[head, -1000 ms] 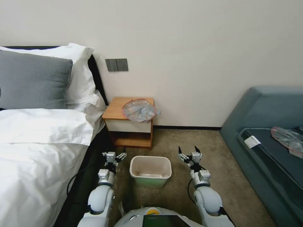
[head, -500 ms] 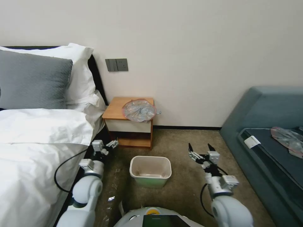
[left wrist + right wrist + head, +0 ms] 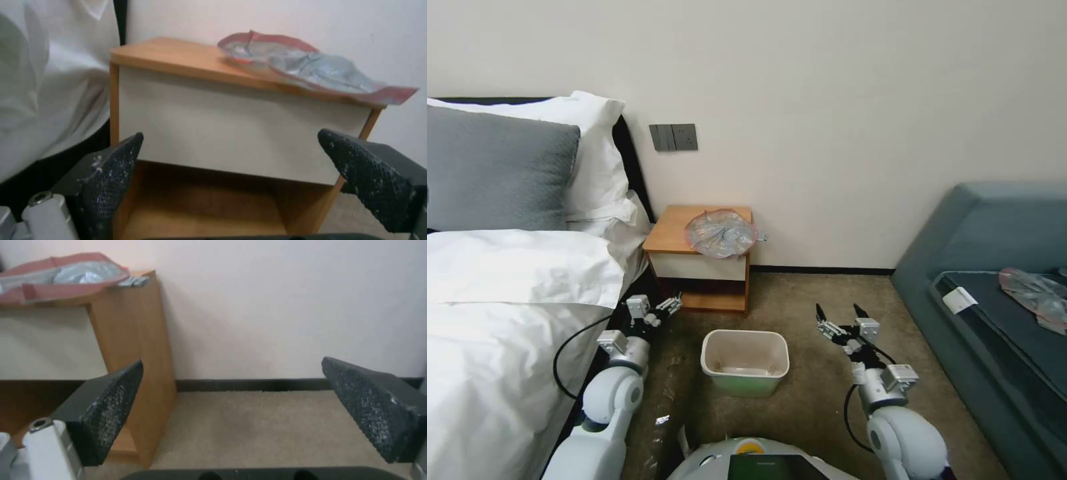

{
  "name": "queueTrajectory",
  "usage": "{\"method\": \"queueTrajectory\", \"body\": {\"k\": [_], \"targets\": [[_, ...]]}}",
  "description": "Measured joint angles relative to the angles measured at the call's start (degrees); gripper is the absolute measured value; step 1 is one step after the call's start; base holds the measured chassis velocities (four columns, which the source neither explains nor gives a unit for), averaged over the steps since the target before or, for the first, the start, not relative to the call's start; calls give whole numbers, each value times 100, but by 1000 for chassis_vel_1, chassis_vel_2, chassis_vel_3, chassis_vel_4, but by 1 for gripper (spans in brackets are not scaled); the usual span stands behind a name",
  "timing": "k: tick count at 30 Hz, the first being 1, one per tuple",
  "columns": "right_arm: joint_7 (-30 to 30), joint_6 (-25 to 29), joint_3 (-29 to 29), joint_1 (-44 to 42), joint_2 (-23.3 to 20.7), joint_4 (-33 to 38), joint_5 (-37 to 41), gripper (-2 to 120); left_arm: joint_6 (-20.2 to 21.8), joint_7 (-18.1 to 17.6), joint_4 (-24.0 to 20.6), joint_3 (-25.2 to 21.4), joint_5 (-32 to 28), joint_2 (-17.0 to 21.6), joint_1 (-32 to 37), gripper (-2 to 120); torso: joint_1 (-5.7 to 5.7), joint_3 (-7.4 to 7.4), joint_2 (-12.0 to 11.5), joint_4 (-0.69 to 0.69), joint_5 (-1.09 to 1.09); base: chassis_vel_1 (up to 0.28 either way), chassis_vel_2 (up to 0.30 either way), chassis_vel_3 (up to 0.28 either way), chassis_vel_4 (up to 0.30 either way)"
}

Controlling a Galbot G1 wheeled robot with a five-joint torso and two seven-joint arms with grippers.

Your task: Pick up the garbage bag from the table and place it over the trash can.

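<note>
Beige carpet (image 3: 800, 300) covers the floor of a bedroom, with a bed (image 3: 507, 293) along the robot's left, a plain cream wall ahead and a blue-grey sofa (image 3: 994, 267) on the right. Against the wall, just beside the bed, stands the desk (image 3: 670, 233), a small nightstand with an orange-brown top, a white drawer front and a low open shelf. The garbage bag (image 3: 721, 233) lies crumpled on the right part of its top, grey and translucent with a pinkish-red rim, one edge hanging slightly past the front. On the carpet in front of the desk, between the two arms, sits the trash can (image 3: 746, 381), upright, cream inside and pale green outside, with no liner over it.

The left gripper (image 3: 657, 308) is raised near the bed's edge, to the left of the trash can and short of the desk, its jaws spread wide with nothing between them; its wrist view looks at the drawer front and the bag above. The right gripper (image 3: 839, 317) is raised over the carpet to the right of the trash can, jaws likewise wide apart and empty. A second grey-and-pink plastic sheet (image 3: 1037, 293) lies on the sofa seat, well apart from everything else.
</note>
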Motion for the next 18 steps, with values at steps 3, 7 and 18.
{"method": "queueTrajectory", "body": {"k": [3,7,18], "targets": [[1,23,-65,278,-183,-202,104,100,-19,-30,89,43,55,-22,-26,100,0,0,0,0,-1,0,0,0,0],[8,94,-244,945,-666,-536,495,100,-108,-49,99,10,206,-41,-8,100,0,0,0,1,-1,0,0,0,0],[-186,996,-1272,2866,-1733,-1977,-446,100,-346,-63,142,-49,603,-179,29,100,0,0,0,1,0,0,0,0,0]]}}
